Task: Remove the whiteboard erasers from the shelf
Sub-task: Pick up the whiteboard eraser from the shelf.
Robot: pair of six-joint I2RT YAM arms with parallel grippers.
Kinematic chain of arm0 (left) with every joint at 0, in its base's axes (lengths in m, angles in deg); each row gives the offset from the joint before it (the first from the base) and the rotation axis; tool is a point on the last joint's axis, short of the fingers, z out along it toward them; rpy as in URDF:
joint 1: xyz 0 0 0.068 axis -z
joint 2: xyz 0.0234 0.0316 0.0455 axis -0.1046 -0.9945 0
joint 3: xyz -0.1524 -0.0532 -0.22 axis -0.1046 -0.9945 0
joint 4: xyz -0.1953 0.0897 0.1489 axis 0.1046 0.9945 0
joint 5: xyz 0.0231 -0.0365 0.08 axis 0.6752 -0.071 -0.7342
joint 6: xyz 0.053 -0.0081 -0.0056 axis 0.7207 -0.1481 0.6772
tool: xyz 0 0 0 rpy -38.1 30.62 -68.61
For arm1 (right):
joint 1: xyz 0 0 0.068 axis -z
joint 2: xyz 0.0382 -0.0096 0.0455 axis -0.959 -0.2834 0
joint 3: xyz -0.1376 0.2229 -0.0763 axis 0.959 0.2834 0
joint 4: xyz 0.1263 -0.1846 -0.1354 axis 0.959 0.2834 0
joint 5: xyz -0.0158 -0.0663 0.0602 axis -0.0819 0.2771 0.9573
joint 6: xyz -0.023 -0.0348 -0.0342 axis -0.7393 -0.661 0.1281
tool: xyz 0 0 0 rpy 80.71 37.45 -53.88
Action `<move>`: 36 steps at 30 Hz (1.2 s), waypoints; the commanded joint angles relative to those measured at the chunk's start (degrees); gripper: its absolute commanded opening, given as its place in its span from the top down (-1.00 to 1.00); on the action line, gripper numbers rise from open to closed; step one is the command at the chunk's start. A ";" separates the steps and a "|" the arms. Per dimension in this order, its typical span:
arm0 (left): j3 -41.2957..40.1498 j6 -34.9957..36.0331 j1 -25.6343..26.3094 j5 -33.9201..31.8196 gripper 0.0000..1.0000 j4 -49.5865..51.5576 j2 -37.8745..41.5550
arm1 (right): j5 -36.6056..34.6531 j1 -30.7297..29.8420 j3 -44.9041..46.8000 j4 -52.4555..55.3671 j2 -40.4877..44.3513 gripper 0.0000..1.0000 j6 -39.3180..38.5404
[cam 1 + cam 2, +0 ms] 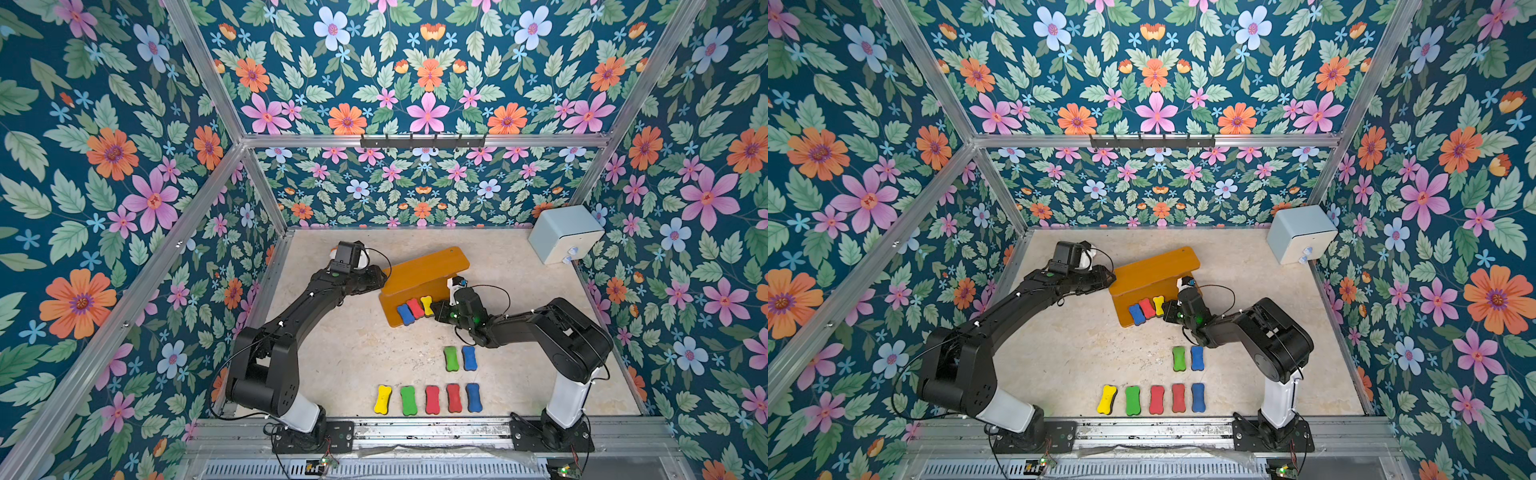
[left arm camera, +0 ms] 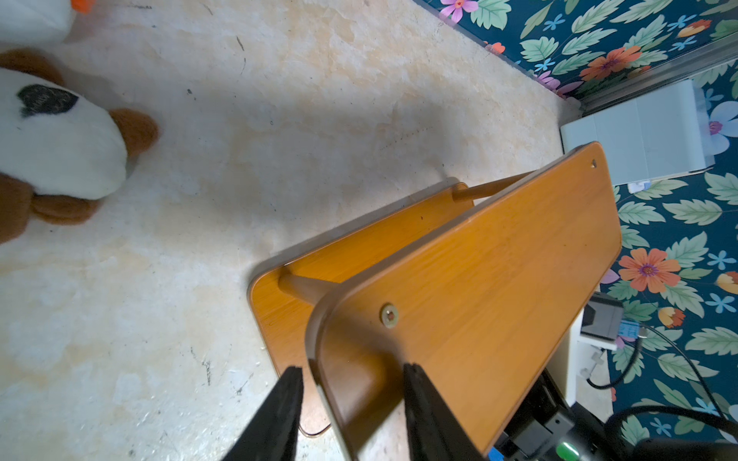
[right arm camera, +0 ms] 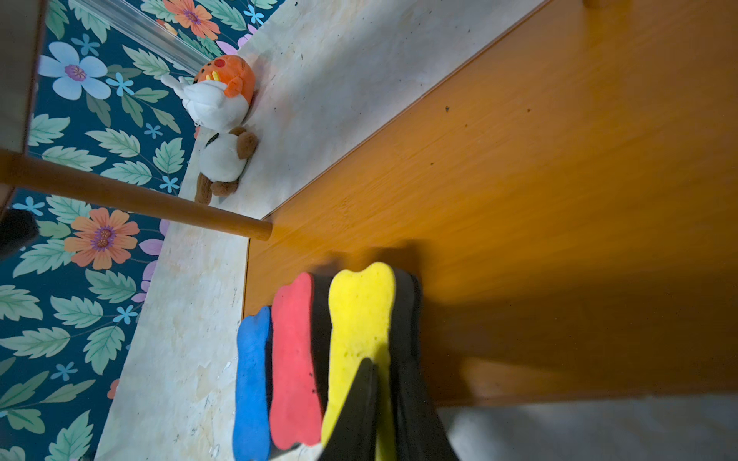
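The orange-brown shelf (image 1: pixel 424 269) stands mid-table at an angle. My left gripper (image 2: pixel 353 373) is part open over the end of its upper board (image 2: pixel 479 279), one finger on each side of the edge. On the lower board (image 3: pixel 519 179), near its corner, a blue (image 3: pixel 251 379), a red (image 3: pixel 295 359) and a yellow eraser (image 3: pixel 359 311) stand side by side. My right gripper (image 3: pixel 383 371) is shut on the yellow one, pinching its yellow face and dark base. Several more erasers lie on the table, a green (image 1: pixel 450 358) and blue pair, and a row (image 1: pixel 432 400) near the front edge.
A pale blue box (image 1: pixel 566 235) sits in the back right corner. Two plush toys, an orange-headed one (image 3: pixel 223 92) and a brown-and-white dog (image 2: pixel 60 147), lie at the back left behind the left wrist. Floral walls close in three sides.
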 commanded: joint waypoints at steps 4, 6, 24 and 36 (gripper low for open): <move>-0.12 0.59 -0.04 -0.87 0.06 0.87 0.52 | -1.43 -0.08 0.75 4.16 0.95 0.78 0.14; -0.11 0.49 -0.07 -0.89 0.05 0.96 0.72 | -1.59 -0.08 0.88 4.31 1.44 0.79 0.31; -2.83 0.00 -0.07 -1.22 -0.02 1.69 5.12 | -5.57 -2.94 5.23 7.99 12.34 0.91 5.76; -3.61 -0.01 -0.04 0.58 -0.02 1.31 6.29 | -12.55 -14.80 11.81 18.68 24.98 0.93 17.60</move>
